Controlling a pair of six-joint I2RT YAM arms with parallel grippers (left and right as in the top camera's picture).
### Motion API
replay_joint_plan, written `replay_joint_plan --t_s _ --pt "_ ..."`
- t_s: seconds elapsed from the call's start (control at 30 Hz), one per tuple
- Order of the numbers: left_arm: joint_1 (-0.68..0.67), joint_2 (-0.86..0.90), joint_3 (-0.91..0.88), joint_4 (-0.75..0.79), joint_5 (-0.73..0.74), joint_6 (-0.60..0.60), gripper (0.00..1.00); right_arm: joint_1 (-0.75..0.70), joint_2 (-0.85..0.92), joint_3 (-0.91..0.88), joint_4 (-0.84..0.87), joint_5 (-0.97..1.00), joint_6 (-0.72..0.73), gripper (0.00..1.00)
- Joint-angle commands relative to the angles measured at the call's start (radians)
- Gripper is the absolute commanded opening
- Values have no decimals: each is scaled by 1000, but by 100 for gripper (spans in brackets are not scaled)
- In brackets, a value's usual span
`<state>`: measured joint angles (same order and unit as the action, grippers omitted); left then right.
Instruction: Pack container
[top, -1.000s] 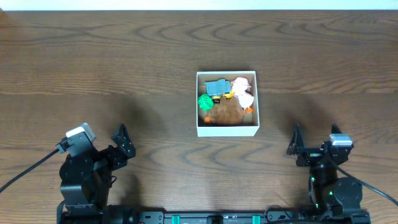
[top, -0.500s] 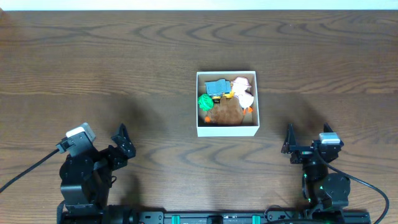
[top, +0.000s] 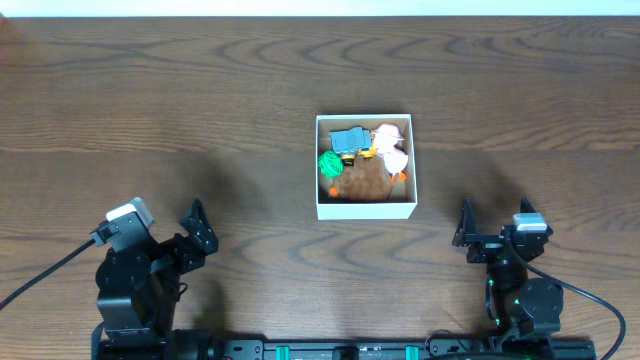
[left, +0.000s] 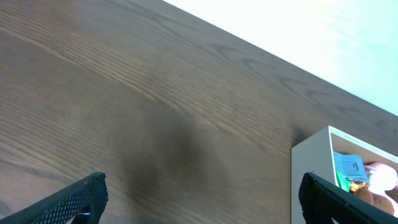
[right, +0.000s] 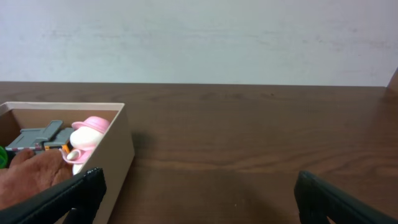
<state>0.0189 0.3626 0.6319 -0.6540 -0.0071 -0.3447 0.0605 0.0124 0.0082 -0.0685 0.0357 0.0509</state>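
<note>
The container (top: 365, 209) is a square white-walled cardboard box at the table's middle, also seen in the left wrist view (left: 311, 168) and the right wrist view (right: 118, 149). Inside lie a brown plush (top: 362, 181), a blue-grey toy (top: 348, 139), a green toy (top: 329, 163) and a white and pink duck toy (top: 390, 146). My left gripper (top: 196, 233) is open and empty at the near left, far from the box. My right gripper (top: 468, 230) is open and empty at the near right, just right of the box.
The dark wooden table (top: 200, 100) spreads all round the box. A pale wall (right: 199, 37) stands beyond the table's far edge. Both arm bases sit at the near edge.
The right arm moved lower and a little left between one second ago and half a second ago, then stayed still. The left arm and the box have not moved.
</note>
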Motion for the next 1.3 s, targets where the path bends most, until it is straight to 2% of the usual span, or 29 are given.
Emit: replay_joint_plan --t_s 0.0,0.2,0.4,0.53,0.63,0.8,1.07,1.27 --pt "4 -3 2 1 -5 -13 98 -1 -6 -3 -3 -6 -4 99" --pt "4 -2 2 1 -5 -12 98 -1 -6 -3 -3 -6 -4 99" --pt "5 -4 -8 -63 -10 19 98 -1 -6 -3 -3 -6 -4 99" --pt "27 -42 -78 -63 -8 34 98 -1 -6 -3 -3 -6 -4 99" --pt "29 -119 -168 -32 -4 94 98 -1 -6 -3 -3 -6 -4 99" --pt "31 -244 -324 151 -1 214 98 -1 -6 -3 -3 -6 -4 99" --pt "31 -313 -530 550 -2 358 98 -1 -6 -3 -3 -6 -4 99" --pt "31 -362 -628 683 -2 408 98 -1 -6 -3 -3 -6 -4 99"
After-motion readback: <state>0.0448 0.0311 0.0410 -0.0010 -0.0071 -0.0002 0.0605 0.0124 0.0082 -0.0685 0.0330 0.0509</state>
